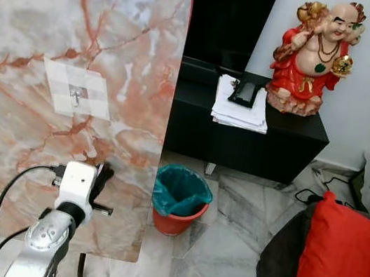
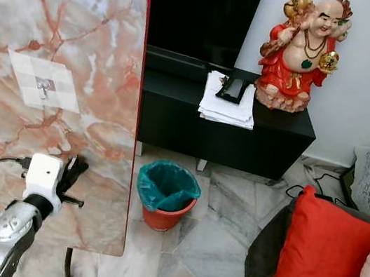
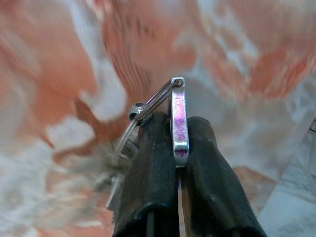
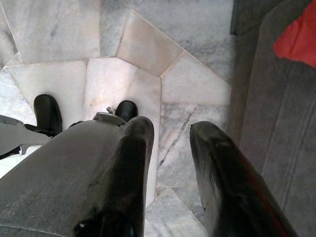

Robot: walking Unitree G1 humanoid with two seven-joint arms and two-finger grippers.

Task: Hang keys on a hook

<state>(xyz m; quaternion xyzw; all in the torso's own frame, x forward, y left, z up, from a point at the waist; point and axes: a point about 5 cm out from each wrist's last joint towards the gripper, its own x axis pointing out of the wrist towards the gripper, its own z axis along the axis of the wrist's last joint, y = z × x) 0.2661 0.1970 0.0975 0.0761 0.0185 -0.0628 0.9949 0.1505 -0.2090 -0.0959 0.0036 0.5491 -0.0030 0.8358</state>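
The left gripper is clamped on the keys: its two black fingers pinch a flat silver tab, and a wire ring loops off to one side. In the head views this gripper is raised in front of an upright slab of pink-and-orange marble, close to its face, low down. The hook is a small metal peg on a pale square patch stuck to the slab, well above the gripper and slightly to its left. So the keys are picked up and carried to the slab, but not yet hung; the lift up to the hook and slipping the ring over it appear to remain. The right gripper hangs idle over the tiled floor, fingers apart and empty.
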